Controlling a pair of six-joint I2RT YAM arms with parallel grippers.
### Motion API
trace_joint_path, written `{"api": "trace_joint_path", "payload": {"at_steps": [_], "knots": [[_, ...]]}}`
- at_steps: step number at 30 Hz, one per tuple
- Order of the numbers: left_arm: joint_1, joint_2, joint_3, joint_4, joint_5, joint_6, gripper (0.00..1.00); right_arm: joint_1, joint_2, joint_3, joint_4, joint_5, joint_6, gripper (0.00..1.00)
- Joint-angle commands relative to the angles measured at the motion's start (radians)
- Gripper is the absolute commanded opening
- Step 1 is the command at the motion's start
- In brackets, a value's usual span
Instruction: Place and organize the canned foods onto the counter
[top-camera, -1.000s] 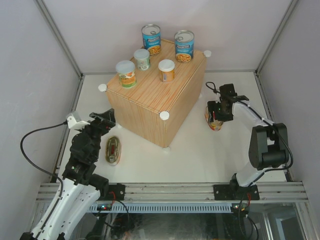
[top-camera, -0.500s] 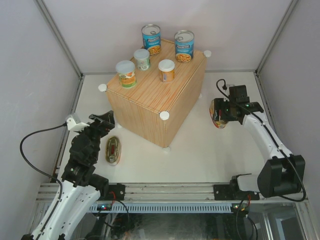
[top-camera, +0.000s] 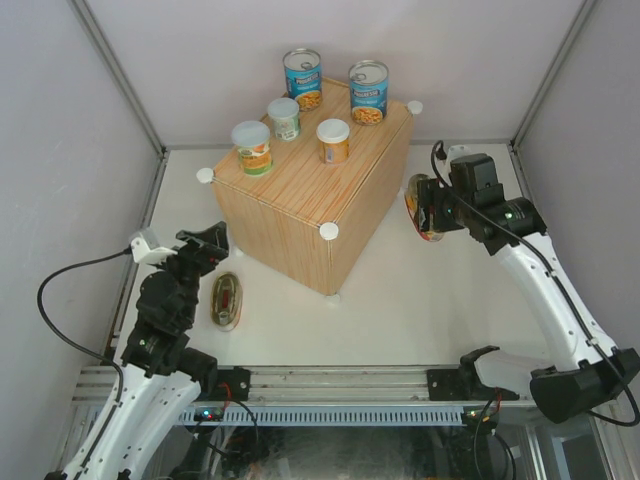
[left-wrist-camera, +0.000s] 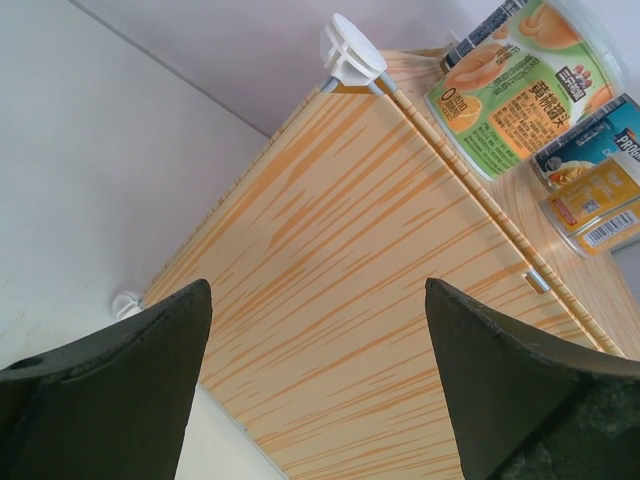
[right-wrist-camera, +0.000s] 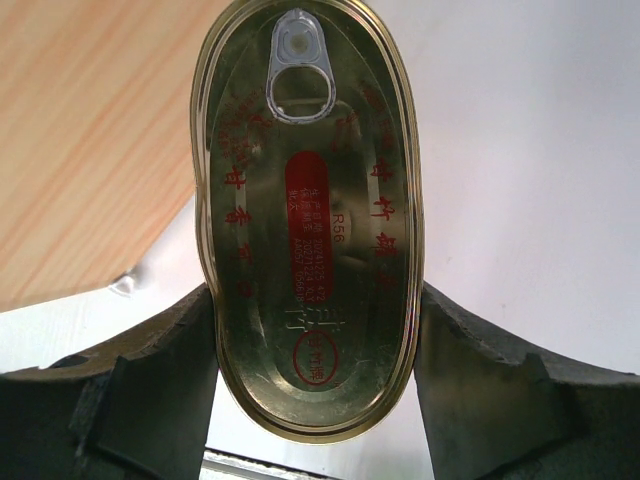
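The counter (top-camera: 300, 215) is a light wood-grain box in the middle of the table. On its top stand two tall blue-labelled cans (top-camera: 302, 78) (top-camera: 368, 91) and three small pale-lidded cans (top-camera: 252, 147) (top-camera: 284, 118) (top-camera: 333, 140). My right gripper (top-camera: 428, 212) is shut on a flat oval tin (right-wrist-camera: 308, 215), held in the air beside the counter's right face. A second oval tin (top-camera: 227, 300) lies on the table left of the counter. My left gripper (left-wrist-camera: 315, 300) hangs open and empty well above the table, facing the counter's side (left-wrist-camera: 370, 290).
White round knobs (top-camera: 328, 232) mark the counter's corners. Grey walls close in the white table (top-camera: 420, 300) on three sides. A metal rail (top-camera: 340, 385) with the arm bases runs along the near edge.
My right arm has lifted the oval tin off the table and carried it up and left toward the counter's right side. The left arm has barely moved.
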Motion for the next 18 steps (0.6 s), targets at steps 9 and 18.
{"api": "trace_joint_path", "payload": {"at_steps": [9,18], "knots": [[0.005,-0.07,0.062,-0.009,0.039,0.039,0.9,0.295,-0.025,0.365,-0.143,0.233,0.092,0.0],[0.005,-0.056,0.133,-0.035,0.118,0.129,0.89,0.58,0.145,0.687,-0.212,0.378,0.12,0.0]]}}
